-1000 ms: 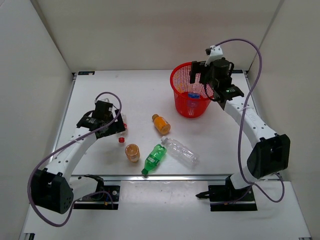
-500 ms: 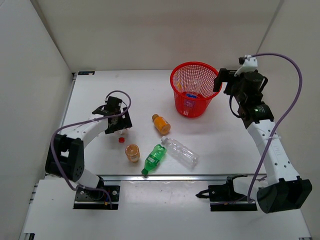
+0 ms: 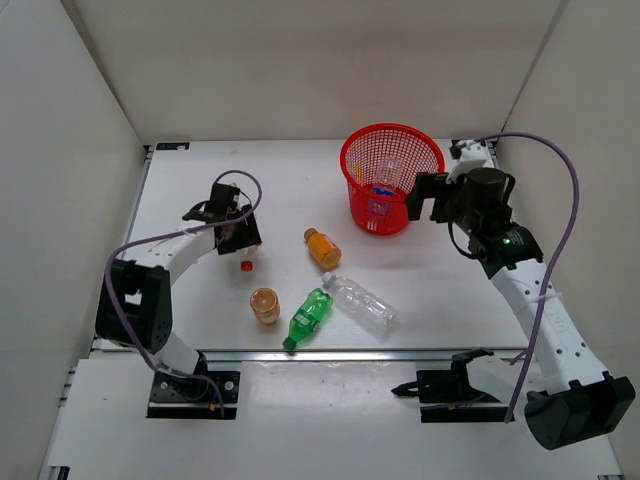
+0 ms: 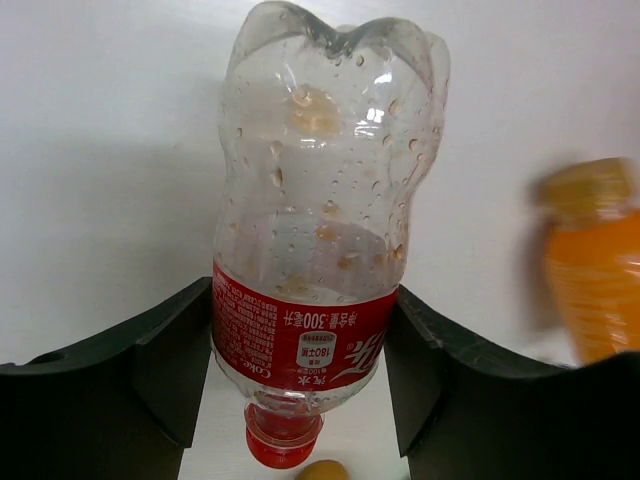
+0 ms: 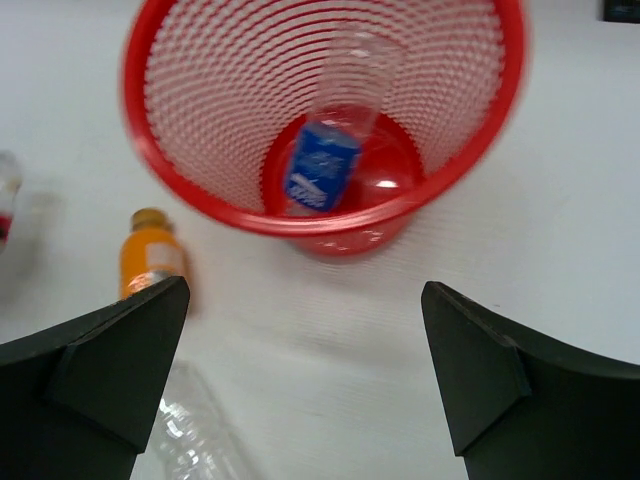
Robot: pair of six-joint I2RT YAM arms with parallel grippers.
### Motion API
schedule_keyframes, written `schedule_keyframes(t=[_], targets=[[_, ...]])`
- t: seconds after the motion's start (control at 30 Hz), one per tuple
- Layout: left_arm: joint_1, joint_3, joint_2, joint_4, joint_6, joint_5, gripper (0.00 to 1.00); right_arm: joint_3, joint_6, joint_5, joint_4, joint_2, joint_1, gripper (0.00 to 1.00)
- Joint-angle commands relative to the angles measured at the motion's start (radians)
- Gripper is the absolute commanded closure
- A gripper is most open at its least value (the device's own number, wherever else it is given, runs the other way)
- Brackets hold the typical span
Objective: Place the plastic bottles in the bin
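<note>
Left jaws are squeezing the slick red-label bottle [image 4: 305, 345] between them, risking a slip; right jaws are standing open, empty.

Blue-label bottle [image 5: 322, 165] lies in red bin [image 3: 352, 165]; red-label bottle [image 4: 300, 330], green bottle [image 3: 312, 315], clear bottle [image 3: 362, 303], orange bottles [image 3: 323, 247] [image 3: 265, 304] outside.

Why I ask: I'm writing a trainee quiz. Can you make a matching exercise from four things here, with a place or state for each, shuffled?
1. clear plastic bottle with red label and cap
2. clear plastic bottle with blue label
3. green plastic bottle
4. right gripper

A. open, beside the round red mesh bin
B. lying on the white table, no gripper near
C. inside the bin
D. clamped in the left gripper

Pairs: 1-D, 2-C, 3-B, 4-A
</note>
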Motion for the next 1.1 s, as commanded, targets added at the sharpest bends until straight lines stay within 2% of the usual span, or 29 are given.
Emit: schedule_keyframes(t=[0.0,0.07,0.2,0.27,0.3,0.37,0.47,0.67,0.8,0.9,0.97,1.07], targets=[[-0.008,0.088,-0.158,0.095,0.032,0.116,0.63,0.027,-0.011,-0.087,0.012,0.003,0.087,0.01],[-0.039,0.089,-0.212,0.160,0.051,0.208,0.63,0.047,-0.031,-0.137,0.013,0.035,0.168,0.01],[-0.094,0.096,-0.290,0.252,0.084,0.516,0.68,0.048,0.016,-0.256,0.097,0.080,0.242,0.02],[-0.134,0.054,-0.315,0.275,0.084,0.650,0.68,0.031,0.090,-0.421,0.180,0.089,0.238,0.01],[-0.151,0.031,-0.336,0.309,0.068,0.718,0.68,0.015,0.107,-0.452,0.215,0.091,0.241,0.01],[-0.189,-0.044,-0.382,0.382,0.045,0.832,0.57,-0.018,0.154,-0.527,0.341,0.079,0.251,0.02],[-0.238,-0.124,-0.432,0.448,-0.021,0.898,0.56,-0.072,0.165,-0.495,0.456,0.048,0.322,0.02],[-0.229,-0.233,-0.504,0.671,-0.204,1.015,0.61,-0.159,0.298,-0.529,0.581,0.048,0.357,0.03],[-0.249,-0.236,-0.501,0.653,-0.206,1.004,0.66,-0.206,0.369,-0.481,0.639,0.042,0.411,0.02],[-0.264,-0.250,-0.501,0.700,-0.233,1.017,0.67,-0.221,0.395,-0.420,0.642,0.045,0.428,0.02],[-0.284,-0.250,-0.498,0.696,-0.233,1.012,0.68,-0.262,0.449,-0.421,0.734,0.048,0.414,0.02],[-0.300,-0.256,-0.482,0.696,-0.236,1.000,0.68,-0.299,0.522,-0.435,0.829,0.062,0.416,0.09]])
